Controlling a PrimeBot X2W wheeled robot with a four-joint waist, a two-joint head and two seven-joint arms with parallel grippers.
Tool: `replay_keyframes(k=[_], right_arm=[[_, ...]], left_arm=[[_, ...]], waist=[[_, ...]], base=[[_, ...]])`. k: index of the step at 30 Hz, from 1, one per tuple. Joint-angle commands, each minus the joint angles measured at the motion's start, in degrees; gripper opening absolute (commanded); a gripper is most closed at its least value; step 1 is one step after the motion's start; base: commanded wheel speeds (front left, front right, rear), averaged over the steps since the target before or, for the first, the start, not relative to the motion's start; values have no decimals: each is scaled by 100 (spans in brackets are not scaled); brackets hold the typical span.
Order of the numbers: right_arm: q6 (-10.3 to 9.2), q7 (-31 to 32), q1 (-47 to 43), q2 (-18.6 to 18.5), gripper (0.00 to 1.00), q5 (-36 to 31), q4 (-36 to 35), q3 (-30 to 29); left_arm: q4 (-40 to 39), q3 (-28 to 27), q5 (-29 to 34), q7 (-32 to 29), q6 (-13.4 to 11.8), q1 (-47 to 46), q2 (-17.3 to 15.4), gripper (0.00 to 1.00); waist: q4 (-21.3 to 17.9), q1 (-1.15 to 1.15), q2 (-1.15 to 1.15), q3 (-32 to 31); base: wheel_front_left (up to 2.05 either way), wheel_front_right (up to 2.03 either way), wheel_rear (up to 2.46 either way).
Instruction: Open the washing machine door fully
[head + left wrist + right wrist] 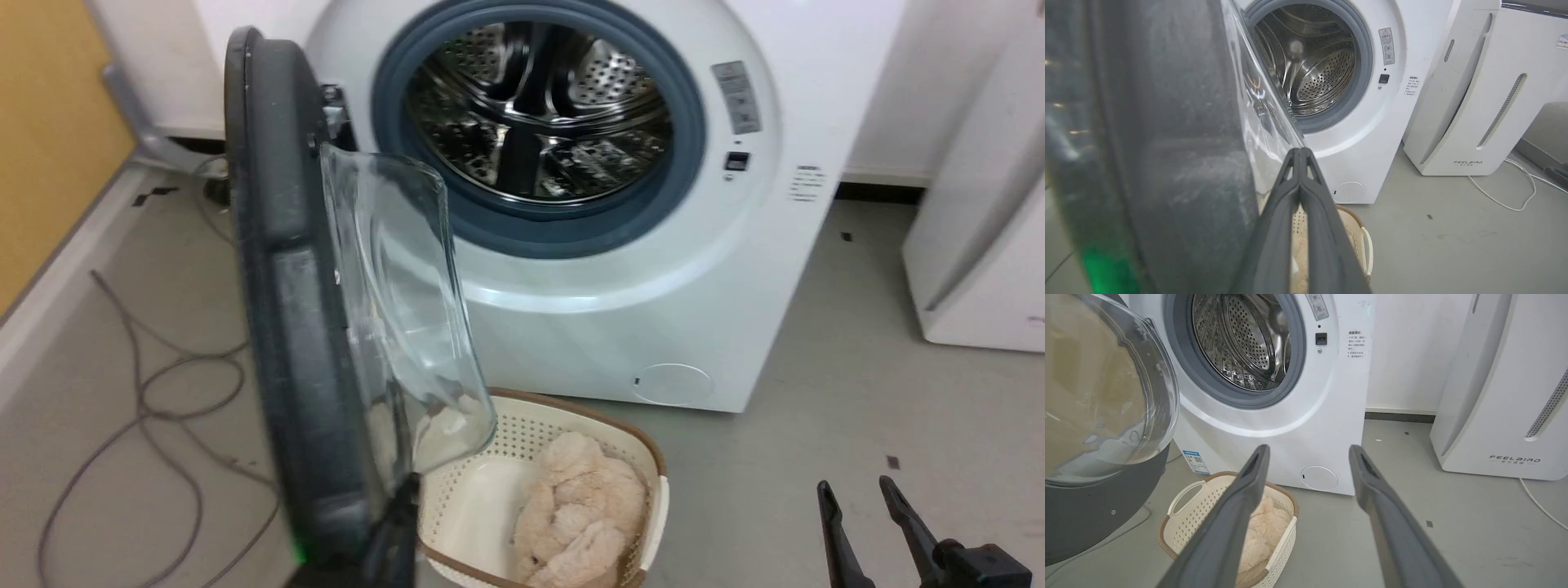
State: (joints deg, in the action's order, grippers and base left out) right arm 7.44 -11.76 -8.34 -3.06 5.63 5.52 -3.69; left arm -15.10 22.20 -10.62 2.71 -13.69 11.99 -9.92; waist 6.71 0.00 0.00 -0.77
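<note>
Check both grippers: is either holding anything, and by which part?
Nothing is held. The left gripper is shut on nothing, its tips by the inner side of the washing machine door; the right gripper is open and empty.

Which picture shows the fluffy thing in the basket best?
The head view: the fluffy thing lies in plain sight in the basket. In the right wrist view, one dark finger hides part of it. The left wrist view gives just a sliver between the shut fingers.
</note>
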Motion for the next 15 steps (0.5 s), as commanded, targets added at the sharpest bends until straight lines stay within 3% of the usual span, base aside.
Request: replay_keyframes(k=[1,8,9,15], right_arm=[[5,-28,-23,18,100,14,-12,-10],[5,11,17,18,100,0,-42,-25],[5,27,22,18,100,-4,-50,-11],[5,59,26,18,100,-16,-66,2]], left_arm=[[-21,-155,6,53,-91,59,-77,0],[80,-905,-181,350,-366,85,-291,0],[195,-1210,-320,487,-411,57,-371,0],[671,-1893,-656,785,-387,-109,-640,0]], waist=[[147,0,0,18],[449,0,0,43],[484,0,0,47],[521,0,0,33]], base=[[0,0,0],[0,0,0],[0,0,0],[0,0,0]])
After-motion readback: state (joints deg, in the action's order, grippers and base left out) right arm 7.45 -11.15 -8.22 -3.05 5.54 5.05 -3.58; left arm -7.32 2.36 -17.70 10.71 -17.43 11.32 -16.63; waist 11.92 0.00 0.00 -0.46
